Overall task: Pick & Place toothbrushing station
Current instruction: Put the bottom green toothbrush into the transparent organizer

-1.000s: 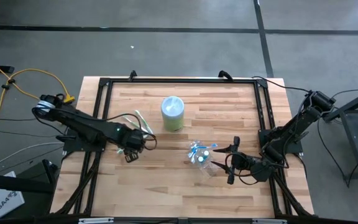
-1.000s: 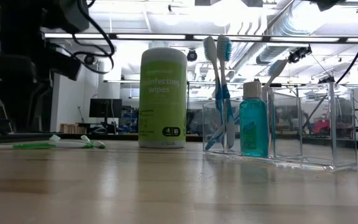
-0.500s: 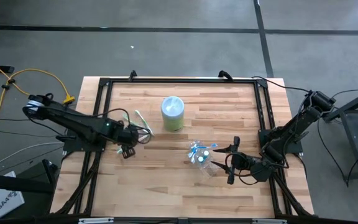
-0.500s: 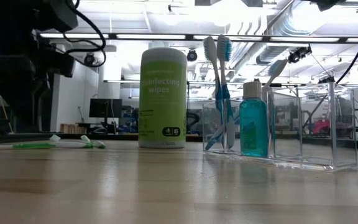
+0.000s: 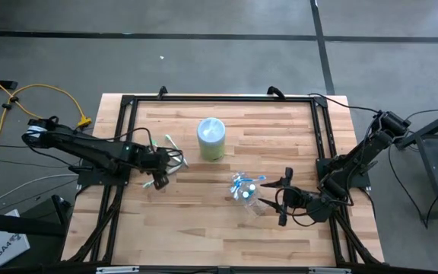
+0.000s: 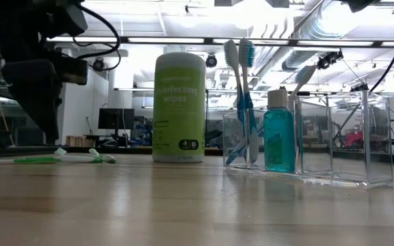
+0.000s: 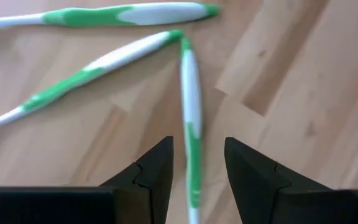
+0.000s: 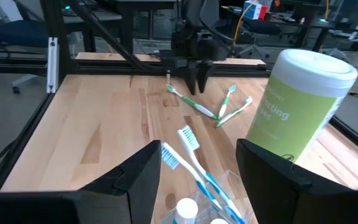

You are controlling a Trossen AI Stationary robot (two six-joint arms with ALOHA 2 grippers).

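Three green-white toothbrushes lie flat on the table at its left: one [image 7: 191,112] runs lengthwise between the fingers of my open left gripper [image 7: 194,165], the other two [image 7: 129,14] [image 7: 86,71] fan out beyond it. The left gripper [image 5: 158,176] points steeply down over them, touching none. The clear plastic container [image 5: 247,192] stands at the table's middle with blue-white toothbrushes [image 6: 241,102] and two white-capped bottles [image 6: 279,140] upright in it. My right gripper [image 5: 282,196] waits open just right of it, fingers astride its near end [image 8: 204,205].
A green canister of disinfecting wipes [image 5: 211,138] stands upright just behind the container, between the two groups of brushes. A black frame [image 5: 219,99] runs round the table's edges. Bare wood lies along the near side.
My left gripper has shifted slightly toward the table's far side and turned, ending over the green-white toothbrushes; its fingers have stayed open. The brushes, the container and the right arm have kept still.
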